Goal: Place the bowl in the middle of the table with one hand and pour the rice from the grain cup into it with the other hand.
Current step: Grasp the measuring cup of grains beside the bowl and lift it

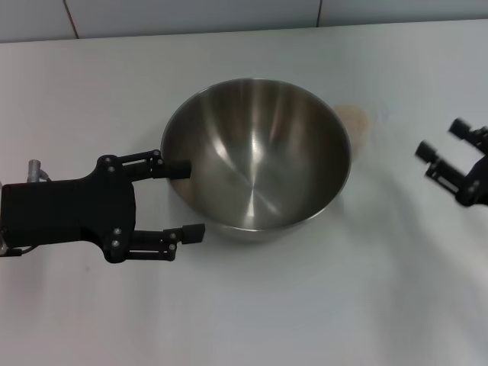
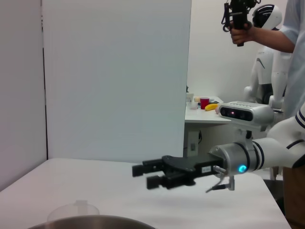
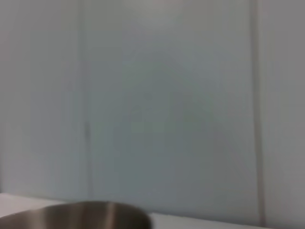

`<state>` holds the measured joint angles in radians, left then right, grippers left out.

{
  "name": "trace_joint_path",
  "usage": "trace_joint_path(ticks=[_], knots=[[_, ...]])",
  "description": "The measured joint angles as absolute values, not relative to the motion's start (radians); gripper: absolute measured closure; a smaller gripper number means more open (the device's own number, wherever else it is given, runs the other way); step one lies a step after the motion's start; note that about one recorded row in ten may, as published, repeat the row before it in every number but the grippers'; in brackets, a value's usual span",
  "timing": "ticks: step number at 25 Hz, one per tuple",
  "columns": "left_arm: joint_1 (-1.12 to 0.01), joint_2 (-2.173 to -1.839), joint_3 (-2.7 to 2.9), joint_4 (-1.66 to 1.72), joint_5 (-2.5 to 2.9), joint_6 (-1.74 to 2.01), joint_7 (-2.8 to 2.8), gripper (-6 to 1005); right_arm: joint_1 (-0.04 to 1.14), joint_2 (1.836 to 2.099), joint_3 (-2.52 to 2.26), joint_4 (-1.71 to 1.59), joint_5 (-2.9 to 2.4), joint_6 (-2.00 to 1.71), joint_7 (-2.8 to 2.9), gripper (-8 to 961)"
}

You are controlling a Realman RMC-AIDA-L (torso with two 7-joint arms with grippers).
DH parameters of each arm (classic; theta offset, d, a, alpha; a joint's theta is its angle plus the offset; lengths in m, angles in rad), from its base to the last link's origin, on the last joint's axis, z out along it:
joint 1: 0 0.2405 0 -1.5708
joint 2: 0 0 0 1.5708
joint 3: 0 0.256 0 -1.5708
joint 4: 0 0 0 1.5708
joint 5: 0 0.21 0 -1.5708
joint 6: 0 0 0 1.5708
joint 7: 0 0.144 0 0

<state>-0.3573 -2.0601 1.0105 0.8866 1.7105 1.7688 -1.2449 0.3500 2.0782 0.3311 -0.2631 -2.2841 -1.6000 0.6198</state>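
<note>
The bowl (image 1: 259,152), large, shiny steel and with nothing inside, stands on the white table (image 1: 252,320) near its middle. My left gripper (image 1: 187,200) is open at the bowl's left side: its upper fingertip (image 1: 179,168) lies over the rim, its lower fingertip (image 1: 194,232) is outside the wall. The grain cup (image 1: 357,122), clear with pale rice (image 1: 352,118) in it, stands just behind the bowl's right rim and is mostly hidden. It also shows in the left wrist view (image 2: 74,212) behind the bowl's rim (image 2: 90,223). My right gripper (image 1: 441,139) is open and empty at the right edge, apart from the cup.
The table's back edge meets a tiled wall (image 1: 191,15). The left wrist view shows my right gripper (image 2: 140,174) over the table, a person (image 2: 281,33) holding a device, and a far desk (image 2: 205,112) with small objects. The right wrist view shows mostly the wall, with the bowl's rim (image 3: 86,214) and a strip of table below.
</note>
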Motion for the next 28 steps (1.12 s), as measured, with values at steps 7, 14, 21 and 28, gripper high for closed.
trace_joint_path(ticks=[7, 14, 21, 28], knots=[[-0.357, -2.059, 1.010, 0.887, 1.710, 1.772, -1.245, 170, 0.370, 2.078, 0.327, -0.224, -2.214, -1.448, 0.620, 243], [-0.357, -2.057, 1.004, 0.887, 1.710, 1.767, -1.245, 170, 0.414, 2.079, 0.324, -0.180, -2.210, -1.331, 0.619, 243], [-0.357, -2.057, 1.004, 0.891, 1.710, 1.767, -1.244, 170, 0.451, 2.080, 0.322, -0.141, -2.212, -1.231, 0.618, 243], [-0.367, -2.054, 1.002, 0.894, 1.710, 1.766, -1.237, 170, 0.480, 2.079, 0.319, -0.108, -2.216, -1.155, 0.617, 244]])
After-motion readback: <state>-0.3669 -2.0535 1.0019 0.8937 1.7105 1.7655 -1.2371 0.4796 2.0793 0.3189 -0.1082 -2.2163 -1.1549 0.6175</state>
